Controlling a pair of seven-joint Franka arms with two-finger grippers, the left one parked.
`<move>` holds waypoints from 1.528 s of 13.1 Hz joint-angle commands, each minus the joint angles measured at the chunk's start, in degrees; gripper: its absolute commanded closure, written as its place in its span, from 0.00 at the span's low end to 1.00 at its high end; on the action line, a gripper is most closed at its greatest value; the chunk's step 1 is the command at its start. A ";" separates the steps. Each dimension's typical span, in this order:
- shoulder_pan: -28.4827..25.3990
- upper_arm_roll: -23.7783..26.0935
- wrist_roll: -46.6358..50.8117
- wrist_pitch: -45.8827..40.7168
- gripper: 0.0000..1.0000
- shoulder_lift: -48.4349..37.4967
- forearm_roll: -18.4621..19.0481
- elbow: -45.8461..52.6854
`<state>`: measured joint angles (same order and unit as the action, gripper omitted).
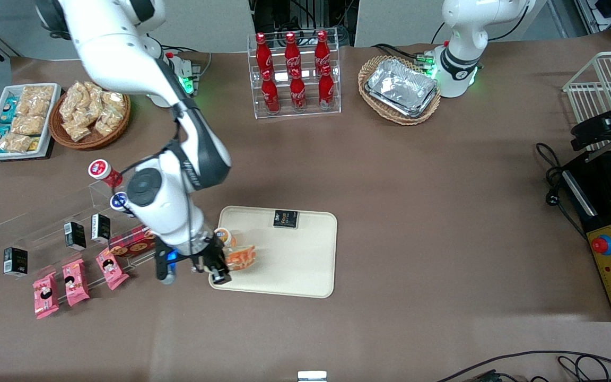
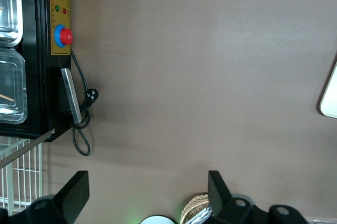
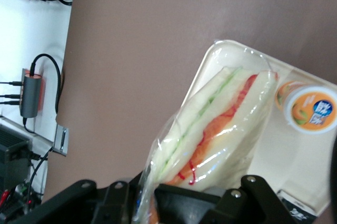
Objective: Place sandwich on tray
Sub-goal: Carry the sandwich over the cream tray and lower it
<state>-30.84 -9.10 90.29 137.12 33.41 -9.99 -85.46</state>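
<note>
My right gripper (image 1: 219, 267) hangs over the tray's corner nearest the working arm's end, shut on the sandwich (image 1: 241, 257). The sandwich (image 3: 221, 124) is a wrapped wedge of white bread with orange-red and green filling, pinched by one end of its clear wrap between my gripper's (image 3: 158, 203) jaws. It hangs well above the cream tray (image 1: 295, 265), whose surface (image 3: 274, 166) shows beneath it. A small cup with an orange lid (image 1: 223, 235) (image 3: 311, 109) stands on the tray beside the sandwich. A black packet (image 1: 285, 218) lies on the tray's edge farthest from the front camera.
Beside the tray, toward the working arm's end, a clear acrylic shelf (image 1: 45, 217) holds black cartons, a red biscuit box (image 1: 131, 244) and pink snack packets (image 1: 75, 281). A rack of cola bottles (image 1: 295, 74), snack baskets (image 1: 90, 114) and a basket of foil trays (image 1: 401, 87) stand farther back.
</note>
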 commanded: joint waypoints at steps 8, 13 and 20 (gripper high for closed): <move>-10.73 -5.49 12.63 18.61 1.00 15.10 0.14 2.32; -10.73 -5.49 12.63 18.88 0.18 15.28 0.06 2.32; -10.65 -5.49 12.11 18.88 0.00 15.02 0.14 2.32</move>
<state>-41.07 -13.91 101.98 155.64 47.75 -9.98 -84.10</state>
